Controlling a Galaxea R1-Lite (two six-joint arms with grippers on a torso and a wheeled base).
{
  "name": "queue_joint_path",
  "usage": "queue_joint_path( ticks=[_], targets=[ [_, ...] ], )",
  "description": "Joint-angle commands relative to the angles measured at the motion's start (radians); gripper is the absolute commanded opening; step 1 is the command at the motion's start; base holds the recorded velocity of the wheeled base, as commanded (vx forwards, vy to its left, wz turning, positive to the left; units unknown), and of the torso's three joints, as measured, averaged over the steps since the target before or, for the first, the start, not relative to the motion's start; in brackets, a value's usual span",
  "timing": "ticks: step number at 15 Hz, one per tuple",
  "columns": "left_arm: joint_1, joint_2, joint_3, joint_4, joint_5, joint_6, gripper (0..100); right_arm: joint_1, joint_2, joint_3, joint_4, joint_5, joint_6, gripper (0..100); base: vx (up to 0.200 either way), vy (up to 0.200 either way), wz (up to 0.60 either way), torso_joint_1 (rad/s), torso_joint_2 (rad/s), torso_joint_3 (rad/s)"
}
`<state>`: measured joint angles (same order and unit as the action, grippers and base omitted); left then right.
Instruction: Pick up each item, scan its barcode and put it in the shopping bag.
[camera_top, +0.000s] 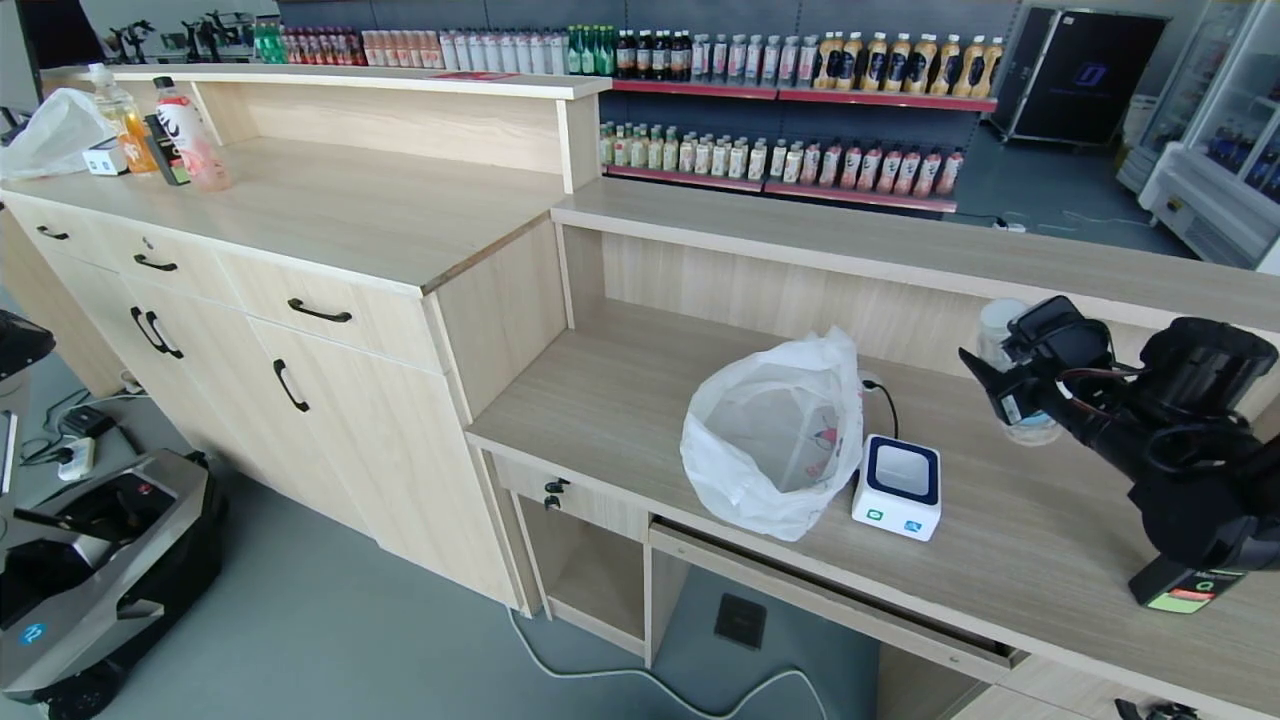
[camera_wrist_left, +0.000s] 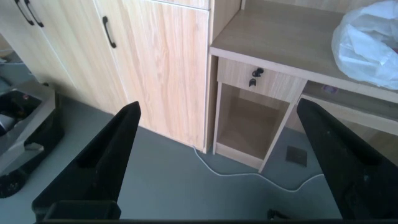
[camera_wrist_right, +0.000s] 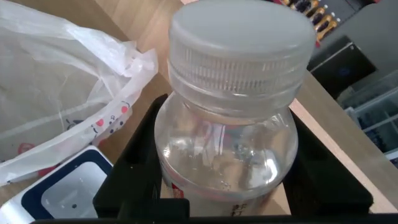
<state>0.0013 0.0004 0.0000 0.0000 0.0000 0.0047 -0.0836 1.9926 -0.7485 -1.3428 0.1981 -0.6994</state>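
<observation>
**Checkout station, task at an early stage.** Left to right:

On the upper counter (camera_top: 330, 200), well apart from the work area, stand a crumpled plastic bag (camera_top: 55, 130), one small white box (camera_top: 105, 157), one bottle of orange liquid (camera_top: 122, 115), one dark flat pack (camera_top: 165, 150) and one pink bottle (camera_top: 190, 135). If these are goods to be checked out, four items are left to be picked up.

The left gripper (camera_wrist_left: 219, 107) hangs over the floor in front of the cabinet doors. Its fingers (camera_wrist_left: 93, 168) are spread wide and hold nothing.

On the lower desk (camera_top: 620, 400) sits one white shopping bag (camera_top: 775, 440) with its mouth open. Its red marking appears to be print on the bag, and it cannot be told whether anything lies inside.

Just beside the bag, on its right, stands one barcode scanner (camera_top: 897, 487), white with a dark window.

Farther right, the right gripper (camera_top: 1008, 380) is clamped on one clear bottle (camera_wrist_right: 230, 124) with a white cap. The bottle is upright, gripped at its body from both sides, and is held in the air in front of the desk's back wall.

Judged status: the clear bottle is grasped and has already been brought to the scanner. Only bagging is left to do for it, and every step is left to do for the counter items.
</observation>
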Motion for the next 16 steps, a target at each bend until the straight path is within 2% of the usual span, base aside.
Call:
queue_joint_path(
  ticks=[1,4,7,9,10,12,14,16],
  targets=[
    [0.0,0.0,0.0,0.0,0.0,0.0,100,-0.021,-0.067,0.029,0.001,-0.002,0.0,0,0.0,0.0,0.0,0.0,0.0,0.0],
    [0.0,0.0,0.0,0.0,0.0,0.0,100,-0.03,-0.069,0.041,-0.019,0.003,0.003,0,0.0,0.0,0.0,0.0,0.0,0.0],
    [0.0,0.0,0.0,0.0,0.0,0.0,100,-0.053,-0.069,0.034,-0.03,-0.005,-0.005,0,0.0,0.0,0.6,0.001,0.0,0.002],
    [0.0,0.0,0.0,0.0,0.0,0.0,100,-0.034,-0.067,0.032,-0.038,-0.062,0.027,0,0.0,0.0,0.6,0.005,0.0,0.002],
    [0.0,0.0,0.0,0.0,0.0,0.0,100,-0.022,-0.067,0.031,-0.038,-0.058,0.077,0,0.0,0.0,0.6,0.007,0.0,0.007],
    [0.0,0.0,0.0,0.0,0.0,0.0,100,-0.004,-0.047,-0.011,-0.027,-0.057,0.144,0,0.0,0.0,0.0,0.0,0.0,0.0],
    [0.0,0.0,0.0,0.0,0.0,0.0,100,0.022,0.026,-0.081,-0.007,-0.058,0.339,0,0.0,0.0,0.0,0.0,0.0,0.0],
    [0.0,0.0,0.0,0.0,0.0,0.0,100,0.022,0.104,-0.132,0.047,-0.063,0.437,0,0.0,0.0,0.0,0.0,0.0,0.0]
  ],
)
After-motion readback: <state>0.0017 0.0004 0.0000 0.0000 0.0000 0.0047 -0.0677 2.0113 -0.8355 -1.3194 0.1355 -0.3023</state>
